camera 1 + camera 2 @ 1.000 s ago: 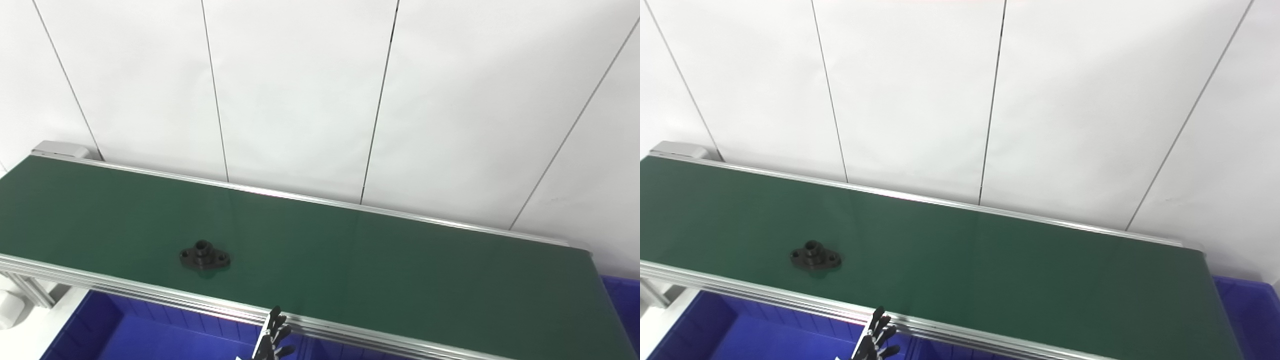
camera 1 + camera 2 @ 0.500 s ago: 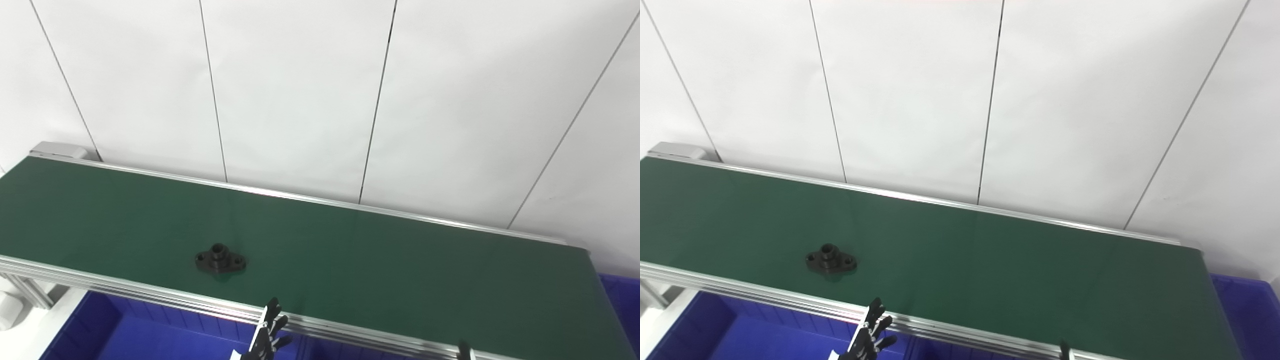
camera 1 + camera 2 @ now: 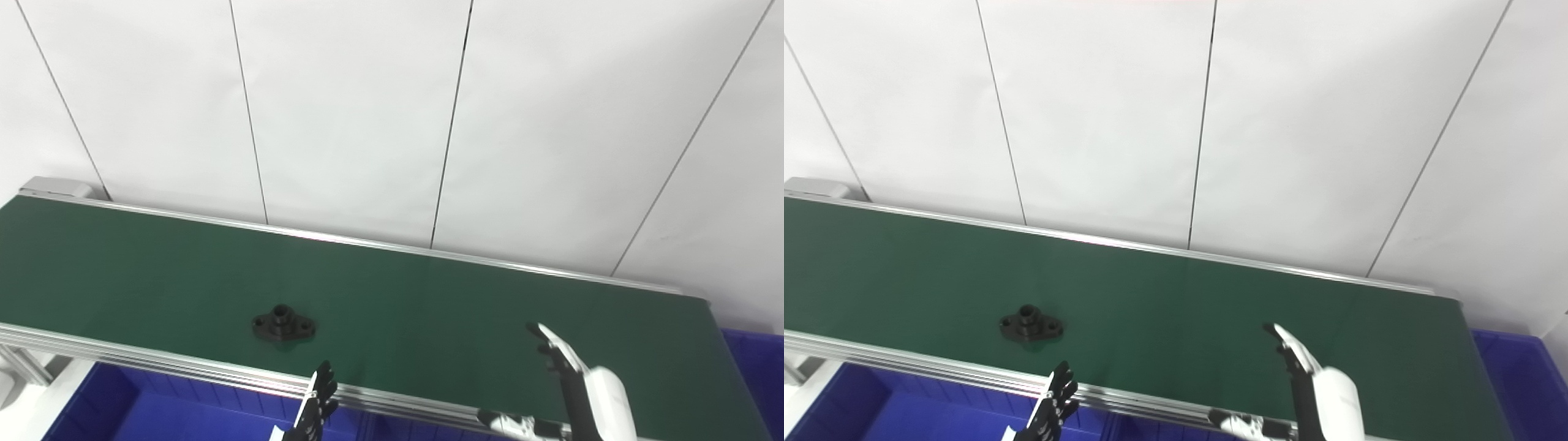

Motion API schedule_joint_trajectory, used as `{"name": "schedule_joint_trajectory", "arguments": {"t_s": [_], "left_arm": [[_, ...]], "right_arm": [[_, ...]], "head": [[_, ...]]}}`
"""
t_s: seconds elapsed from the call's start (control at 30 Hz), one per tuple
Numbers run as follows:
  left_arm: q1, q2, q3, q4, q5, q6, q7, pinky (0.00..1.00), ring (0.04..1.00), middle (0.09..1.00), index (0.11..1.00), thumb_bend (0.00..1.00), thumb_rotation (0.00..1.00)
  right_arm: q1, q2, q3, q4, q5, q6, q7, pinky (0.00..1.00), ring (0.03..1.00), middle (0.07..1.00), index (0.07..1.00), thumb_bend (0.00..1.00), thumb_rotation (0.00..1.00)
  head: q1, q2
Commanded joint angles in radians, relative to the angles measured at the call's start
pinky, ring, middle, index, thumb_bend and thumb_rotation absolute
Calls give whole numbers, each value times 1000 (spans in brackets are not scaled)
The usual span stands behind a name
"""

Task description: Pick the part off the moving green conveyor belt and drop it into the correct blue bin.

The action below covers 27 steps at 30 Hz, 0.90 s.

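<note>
Resting flat on the green conveyor belt (image 3: 429, 306), a black flanged part (image 3: 283, 323) with a raised centre boss and a hole in each ear lies left of the belt's middle, close to the near aluminium rail (image 3: 184, 366) but not touching it. No writing or label can be read on the part, the belt or the bins.

At the bottom edge the left hand (image 3: 315, 404) pokes up, dark fingers pointing upward and slightly spread, holding nothing; it sits just in front of the near rail, to the right of and nearer than the part, apart from it. On the right, the right hand (image 3: 566, 373) rises over the belt's near right portion, white-shelled with dark-tipped fingers (image 3: 1283, 343) extended up and leftward, thumb set apart low by the rail, empty and well apart from the part.

Below the near rail lies a blue bin (image 3: 171, 410), and another blue bin (image 3: 1525, 380) sits past the belt's right end. Between the part and the right hand the belt surface is bare. Behind the far rail stands a white panelled wall (image 3: 367, 110).
</note>
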Motion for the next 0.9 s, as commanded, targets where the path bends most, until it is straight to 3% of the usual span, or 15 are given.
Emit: {"name": "schedule_joint_trajectory", "arguments": {"t_s": [0.0, 0.37, 0.57, 0.87], "left_arm": [[3, -8, -8, -31, -5, -22, -9, 949, 982, 1000, 1000, 822, 787], [10, -26, -15, -31, 4, -30, -2, 947, 981, 1000, 1000, 822, 781], [15, -36, -20, -32, 14, -33, 2, 914, 964, 1000, 1000, 831, 762], [28, -50, -31, -48, 26, -29, 1, 915, 963, 1000, 1000, 833, 772]], "right_arm": [[-72, 3, 20, 9, -44, 33, 12, 677, 783, 848, 850, 1000, 416], [-290, -1, 131, 209, -177, 132, 75, 726, 797, 817, 834, 1000, 461], [-365, 8, 172, 312, -181, 159, 81, 737, 787, 801, 822, 1000, 431], [-457, 32, 218, 454, -169, 199, 78, 696, 757, 799, 823, 1000, 471]], "head": [[1, 1], [27, 4], [39, 6], [50, 11]]}}
